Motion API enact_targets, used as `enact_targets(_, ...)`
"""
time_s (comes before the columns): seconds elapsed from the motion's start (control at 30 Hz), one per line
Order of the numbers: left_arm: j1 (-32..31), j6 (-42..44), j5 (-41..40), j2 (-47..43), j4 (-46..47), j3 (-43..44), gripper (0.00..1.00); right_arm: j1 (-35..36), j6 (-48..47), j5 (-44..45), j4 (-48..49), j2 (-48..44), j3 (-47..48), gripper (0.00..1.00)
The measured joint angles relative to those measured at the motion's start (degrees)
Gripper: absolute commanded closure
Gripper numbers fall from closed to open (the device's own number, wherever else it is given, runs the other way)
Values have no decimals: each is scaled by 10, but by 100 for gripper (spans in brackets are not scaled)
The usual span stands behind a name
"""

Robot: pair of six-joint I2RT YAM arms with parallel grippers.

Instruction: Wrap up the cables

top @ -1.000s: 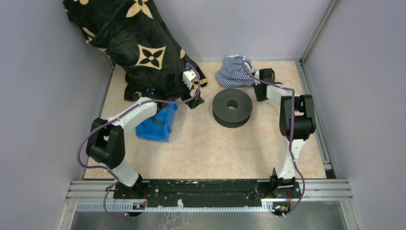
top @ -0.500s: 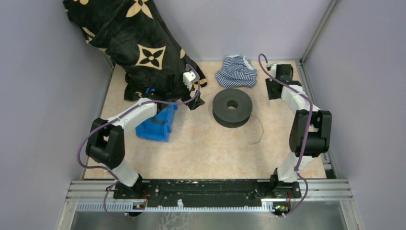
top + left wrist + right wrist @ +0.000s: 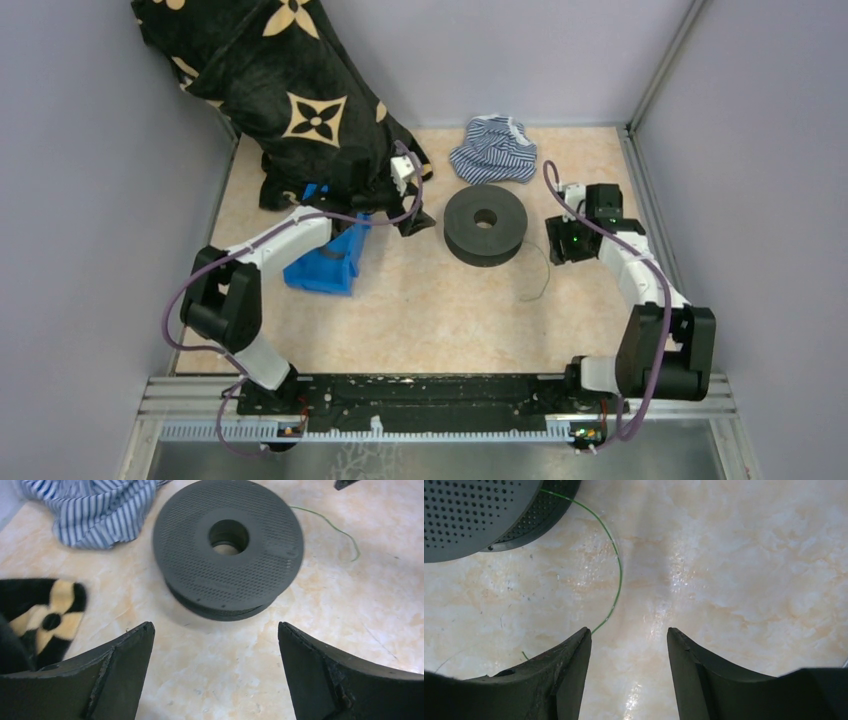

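Observation:
The cable (image 3: 547,272) is a thin green wire that leaves the right side of the black spool (image 3: 486,225) and curves down across the floor to a loose end. My right gripper (image 3: 557,250) hovers just right of the spool, over the wire. In the right wrist view the wire (image 3: 619,575) arcs from the spool (image 3: 479,515) and passes under the left finger; the gripper (image 3: 628,630) is open, with only bare floor between the tips. My left gripper (image 3: 215,625) is wide open and empty, just left of the spool (image 3: 227,545). From there the wire (image 3: 340,527) shows beyond the spool.
A striped cloth (image 3: 492,150) lies behind the spool. A black cloth with tan flower marks (image 3: 290,100) drapes over the back left corner. A blue bin (image 3: 325,258) sits under my left arm. Walls close in on three sides.
My right arm swung from the striped cloth to the far right wall, then rose and moved beside the spool, and its jaws opened. The wire now lies uncovered. My left gripper edged right.

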Motion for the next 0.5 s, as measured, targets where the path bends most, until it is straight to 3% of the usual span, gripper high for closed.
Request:
enact_targets(0.3, -138, 98, 17, 71, -83, 74, 11, -16, 21, -13, 5, -56, -3, 42)
enact_targets(0.5, -220, 157, 10, 154, -159, 174, 19, -112, 63, -68, 7, -47, 15, 42)
